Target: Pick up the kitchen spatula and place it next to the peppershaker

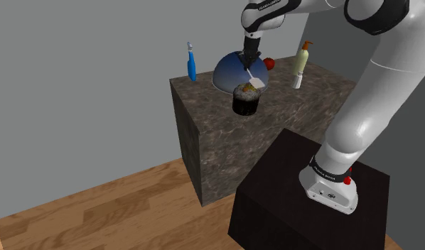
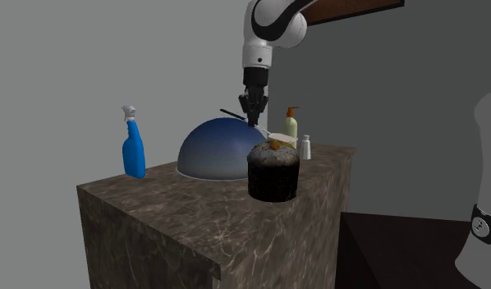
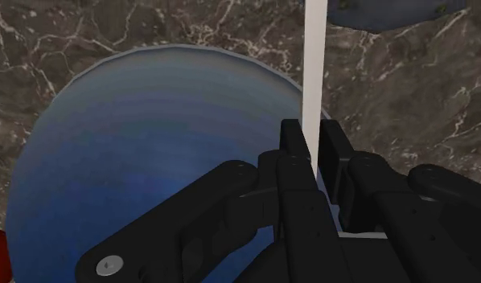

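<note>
Wrist view: the spatula [image 3: 314, 80] handle runs past the picture's edge, so its blade is cut off. Its gripped end is hidden between the pincer [image 3: 314, 138] fingers. The pincer also covers part of the blue dome [image 3: 150, 161]. Shoulder view: the dome hides part of a red object [image 1: 270, 64]; its kind cannot be told.

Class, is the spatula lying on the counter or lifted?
Lifted: the gripper clasps the spatula by its white handle, above the blue dome.
</note>
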